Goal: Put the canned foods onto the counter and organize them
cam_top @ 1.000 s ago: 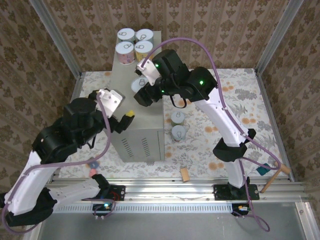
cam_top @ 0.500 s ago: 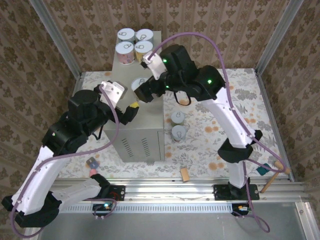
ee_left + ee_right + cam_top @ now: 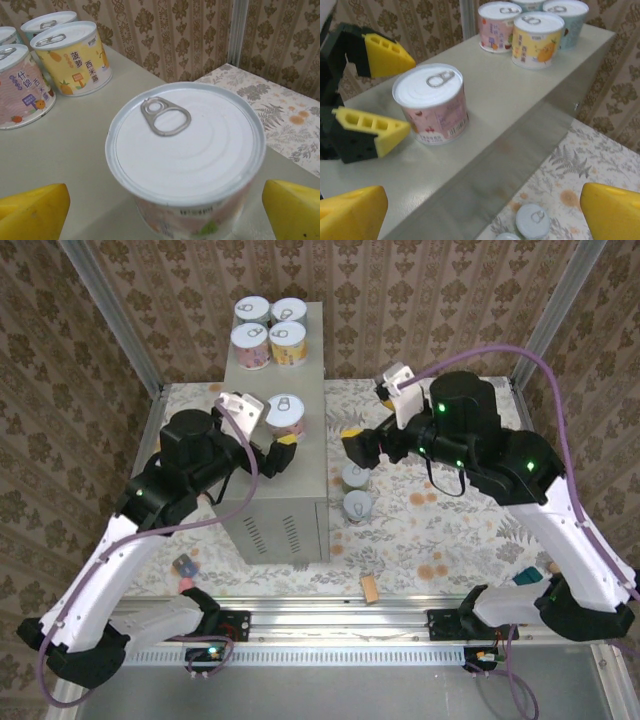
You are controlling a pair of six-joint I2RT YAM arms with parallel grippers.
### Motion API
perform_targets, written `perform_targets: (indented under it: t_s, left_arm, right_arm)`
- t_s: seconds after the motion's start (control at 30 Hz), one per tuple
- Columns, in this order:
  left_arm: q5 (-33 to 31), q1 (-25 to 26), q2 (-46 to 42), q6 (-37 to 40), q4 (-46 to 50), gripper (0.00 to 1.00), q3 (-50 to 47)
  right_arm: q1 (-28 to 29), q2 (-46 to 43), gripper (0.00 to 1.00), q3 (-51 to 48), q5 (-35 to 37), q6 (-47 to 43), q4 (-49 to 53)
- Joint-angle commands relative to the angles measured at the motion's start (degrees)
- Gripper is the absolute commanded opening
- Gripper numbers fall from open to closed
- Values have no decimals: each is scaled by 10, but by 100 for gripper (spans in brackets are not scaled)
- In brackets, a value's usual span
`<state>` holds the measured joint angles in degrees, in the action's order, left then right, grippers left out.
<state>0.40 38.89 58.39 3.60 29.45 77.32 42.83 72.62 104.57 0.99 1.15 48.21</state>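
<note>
The counter (image 3: 300, 475) is a tall grey box. Several canned foods (image 3: 270, 327) stand grouped at its far end. A pink can (image 3: 285, 412) stands alone further forward on it, upright, seen close as the pink can (image 3: 185, 150) and the pink can (image 3: 432, 102). My left gripper (image 3: 278, 433) is open, its yellow fingertips (image 3: 385, 55) flanking this can without touching it. My right gripper (image 3: 352, 445) hangs open beside the counter's right edge, above two cans (image 3: 357, 492) on the floral floor. Nothing sits between the fingers of the right gripper (image 3: 482, 215).
A small wooden block (image 3: 370, 590) lies near the front rail. A wooden stick (image 3: 545, 595) lies at the front right. A small dark item (image 3: 185, 568) sits at the front left. Patterned walls and metal posts close in the floral floor (image 3: 450, 500).
My right gripper opened, left the pink can standing on the counter and drew back to the right, off the counter. My left gripper moved forward to straddle that can.
</note>
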Motion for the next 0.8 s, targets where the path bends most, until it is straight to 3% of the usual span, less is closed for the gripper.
perform_targets:
  t_s: [0.0,0.23,0.47,0.77]
  left_arm:
    - [14,-6,6,-20,-59,100,-5]
    - [35,-10,31,-31,-92,97,-2]
    - [14,-18,31,-34,-98,88,-8]
    - [6,-59,26,-17,-87,81,-3]
  right_arm:
    - [-2,-23,100,-52,6,19,-52]
    - [-2,-65,100,-131,-1,36,-79]
    - [-3,-84,100,-177,-3,47,-100]
    - [-4,-84,100,-200,-4,53,-128]
